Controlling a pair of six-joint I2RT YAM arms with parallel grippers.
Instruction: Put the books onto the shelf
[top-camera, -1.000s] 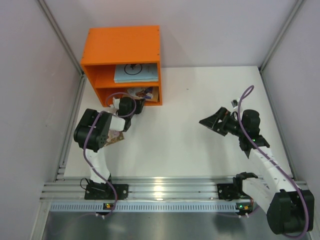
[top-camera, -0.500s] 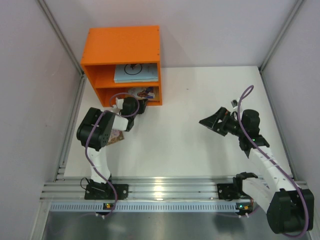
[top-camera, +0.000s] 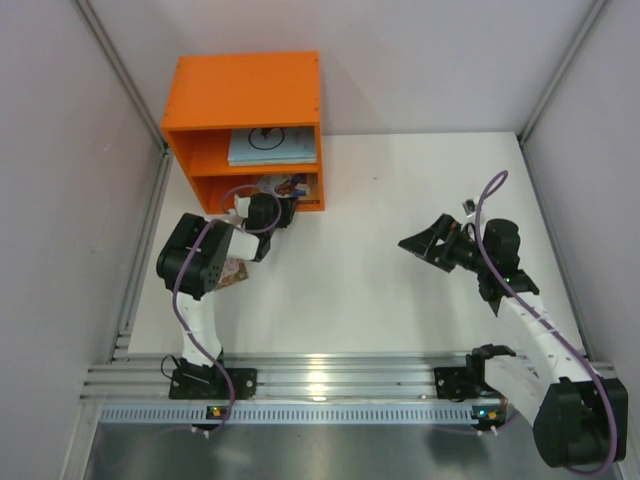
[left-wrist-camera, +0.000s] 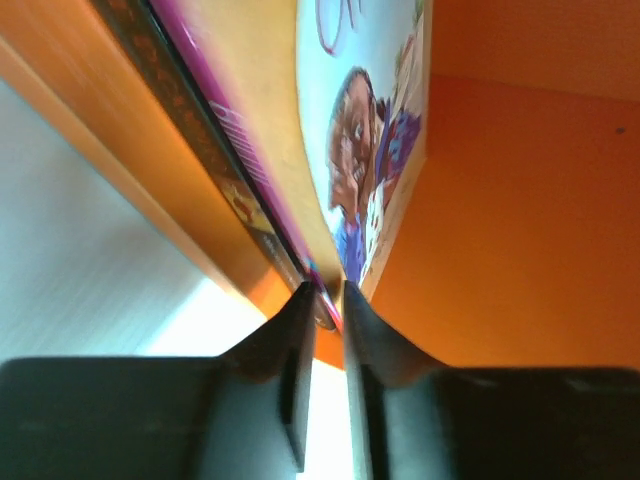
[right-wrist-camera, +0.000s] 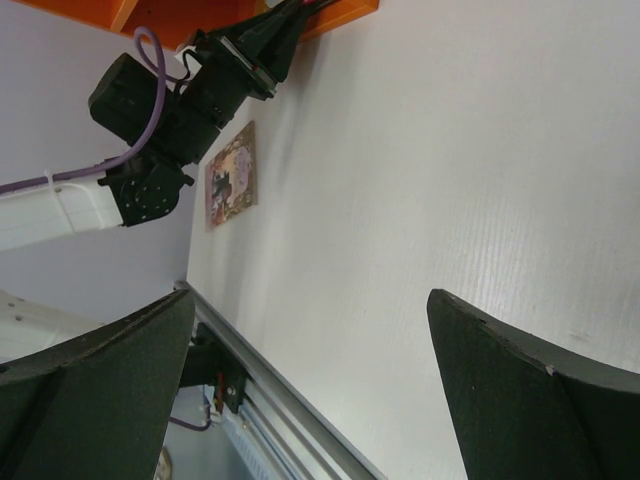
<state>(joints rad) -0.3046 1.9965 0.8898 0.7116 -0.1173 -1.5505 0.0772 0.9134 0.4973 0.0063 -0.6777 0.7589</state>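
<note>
The orange shelf (top-camera: 245, 90) stands at the back left. A pale blue book with a ring logo (top-camera: 270, 143) lies in its upper compartment. My left gripper (top-camera: 284, 206) reaches into the lower compartment, its jaws nearly together on the corner of an illustrated book (left-wrist-camera: 365, 150) with a magenta edge. In the left wrist view the left gripper (left-wrist-camera: 325, 293) has that corner between its fingertips. A pinkish book (top-camera: 234, 272) lies flat on the table, partly under the left arm. My right gripper (top-camera: 420, 243) hovers wide open over the table at the right, holding nothing.
Grey walls with metal posts close in the white table (top-camera: 400, 290) on three sides. An aluminium rail (top-camera: 330, 378) runs along the near edge. The right wrist view shows the left arm (right-wrist-camera: 180, 100), the pinkish book (right-wrist-camera: 231, 174) and the shelf's lower edge (right-wrist-camera: 340, 15).
The left arm has shifted a little to the right along the shelf's front. The right arm has not moved.
</note>
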